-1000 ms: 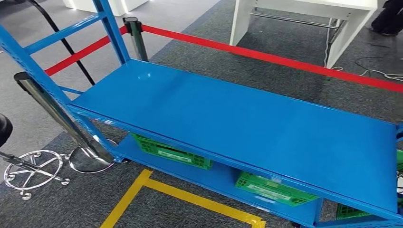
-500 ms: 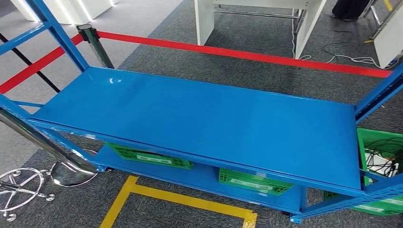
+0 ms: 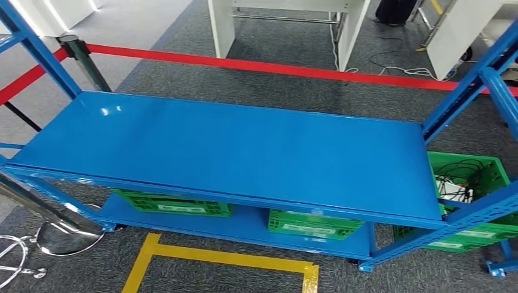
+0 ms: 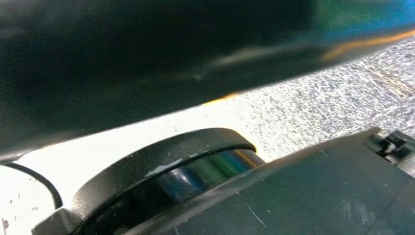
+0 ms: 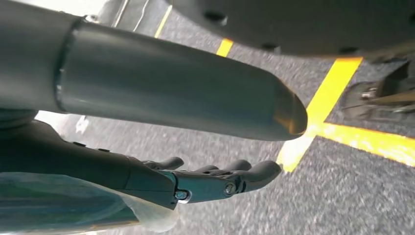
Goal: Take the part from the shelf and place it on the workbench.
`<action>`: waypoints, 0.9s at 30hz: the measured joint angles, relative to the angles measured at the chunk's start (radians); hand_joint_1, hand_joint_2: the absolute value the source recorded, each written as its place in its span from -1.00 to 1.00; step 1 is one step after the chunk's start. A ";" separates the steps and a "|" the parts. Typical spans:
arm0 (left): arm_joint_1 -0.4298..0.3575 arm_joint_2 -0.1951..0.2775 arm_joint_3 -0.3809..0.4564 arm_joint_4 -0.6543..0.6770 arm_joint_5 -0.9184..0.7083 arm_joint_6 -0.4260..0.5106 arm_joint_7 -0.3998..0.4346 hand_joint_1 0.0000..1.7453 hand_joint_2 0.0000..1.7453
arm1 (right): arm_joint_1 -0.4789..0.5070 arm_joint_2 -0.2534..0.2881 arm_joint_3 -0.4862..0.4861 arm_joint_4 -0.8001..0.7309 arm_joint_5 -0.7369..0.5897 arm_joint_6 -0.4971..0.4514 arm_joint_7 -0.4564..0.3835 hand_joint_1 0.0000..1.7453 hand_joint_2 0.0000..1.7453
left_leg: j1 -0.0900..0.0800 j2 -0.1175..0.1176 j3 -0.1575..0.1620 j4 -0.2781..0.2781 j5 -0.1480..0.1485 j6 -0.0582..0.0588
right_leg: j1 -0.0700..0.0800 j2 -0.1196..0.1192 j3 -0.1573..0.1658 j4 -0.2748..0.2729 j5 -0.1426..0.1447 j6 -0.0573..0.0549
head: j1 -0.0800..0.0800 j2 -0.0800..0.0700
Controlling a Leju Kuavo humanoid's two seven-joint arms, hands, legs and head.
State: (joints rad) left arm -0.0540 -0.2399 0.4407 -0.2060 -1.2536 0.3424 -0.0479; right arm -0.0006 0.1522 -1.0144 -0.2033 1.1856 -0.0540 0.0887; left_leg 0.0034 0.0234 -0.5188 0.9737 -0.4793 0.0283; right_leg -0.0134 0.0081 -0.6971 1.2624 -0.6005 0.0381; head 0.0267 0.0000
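Observation:
A blue metal shelf [image 3: 232, 152] stands in front of me in the head view, its wide top board tilted slightly across the picture. On its lower board sit two green crates [image 3: 171, 204] [image 3: 314, 224]; what they hold is hidden. In the right wrist view my right hand [image 5: 215, 181] hangs over grey carpet. Its dark fingers are stretched out, apart from the thumb, and it holds nothing.
A third green crate [image 3: 470, 177] with dark cables sits at the shelf's right end. A red barrier belt [image 3: 275, 66] runs behind the shelf from a post [image 3: 85, 61]. White furniture [image 3: 281, 18] stands beyond. Yellow floor tape [image 3: 214, 255] and a chrome post base [image 3: 61, 235] lie in front.
The camera has swung to the right: the shelf has slid left in the picture, and its right upright and the crate with cables have come into view.

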 joint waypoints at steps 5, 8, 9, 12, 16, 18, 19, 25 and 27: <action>-0.003 0.000 0.000 0.000 0.006 -0.004 -0.008 -1.00 -1.00 | 0.001 -0.003 -0.002 0.000 0.000 0.003 0.000 -1.00 -1.00 | -0.002 0.041 0.000 0.012 -0.010 -0.015 | -0.001 -0.045 0.127 -0.213 0.099 0.001 | 0.002 0.000; -0.005 0.000 0.000 0.000 0.006 -0.004 -0.009 -1.00 -1.00 | 0.000 -0.003 -0.003 0.000 0.000 0.004 0.000 -1.00 -1.00 | -0.008 0.057 -0.001 0.021 -0.014 -0.029 | 0.003 -0.044 0.148 -0.252 0.100 -0.021 | -0.003 0.000; -0.005 0.000 0.000 0.000 0.006 -0.004 -0.009 -1.00 -1.00 | 0.002 -0.003 -0.003 0.000 0.000 0.004 0.000 -1.00 -1.00 | -0.007 0.058 0.000 0.023 -0.017 -0.033 | 0.002 -0.039 0.146 -0.252 0.102 -0.027 | -0.005 0.000; -0.006 0.000 0.000 0.000 0.007 -0.004 -0.013 -1.00 -1.00 | 0.001 -0.003 -0.004 0.000 -0.001 0.004 0.000 -1.00 -1.00 | 0.000 0.017 -0.032 0.109 -0.080 -0.049 | 0.000 -0.019 0.143 -0.253 0.109 -0.045 | -0.009 0.000; -0.004 0.001 0.001 0.000 0.009 -0.017 -0.022 -1.00 -1.00 | 0.001 -0.003 -0.004 0.000 0.000 0.006 -0.001 -1.00 -1.00 | 0.001 -0.013 -0.123 0.312 -0.158 -0.048 | 0.005 0.015 0.136 -0.253 0.113 -0.054 | -0.013 0.000; -0.004 0.001 0.001 0.000 0.009 -0.032 -0.031 -1.00 -1.00 | 0.002 -0.003 -0.004 0.000 0.000 0.007 -0.001 -1.00 -1.00 | -0.001 -0.022 -0.088 0.233 -0.097 -0.035 | 0.009 0.035 0.137 -0.253 0.115 -0.055 | -0.013 0.000; -0.004 0.002 0.001 0.000 0.010 -0.038 -0.038 -1.00 -1.00 | 0.002 -0.003 -0.004 0.000 0.000 0.008 -0.001 -1.00 -1.00 | -0.004 -0.039 -0.057 0.163 -0.061 -0.023 | 0.010 0.045 0.138 -0.253 0.116 -0.055 | -0.013 0.000; -0.003 0.007 0.001 0.001 0.014 -0.062 -0.060 -1.00 0.00 | 0.003 -0.001 -0.004 0.000 0.002 0.008 -0.016 -1.00 -0.50 | -0.009 -0.069 0.002 0.012 -0.015 -0.004 | 0.007 0.070 0.126 -0.257 0.127 -0.029 | -0.015 0.000; -0.002 0.007 0.001 0.001 0.015 -0.067 -0.057 -1.00 1.00 | 0.003 -0.002 -0.004 0.000 0.006 0.004 -0.023 -1.00 0.50 | -0.007 -0.065 0.005 0.000 -0.011 -0.020 | 0.009 0.058 0.129 -0.265 0.130 -0.036 | -0.009 0.000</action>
State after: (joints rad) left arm -0.0561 -0.2331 0.4414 -0.2046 -1.2387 0.2757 -0.1046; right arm 0.0024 0.1507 -1.0183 -0.2029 1.1915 -0.0499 0.0660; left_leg -0.0031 -0.0414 -0.5139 0.9739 -0.4904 0.0082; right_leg -0.0040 0.0657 -0.5681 0.9973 -0.4708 0.0026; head 0.0173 0.0000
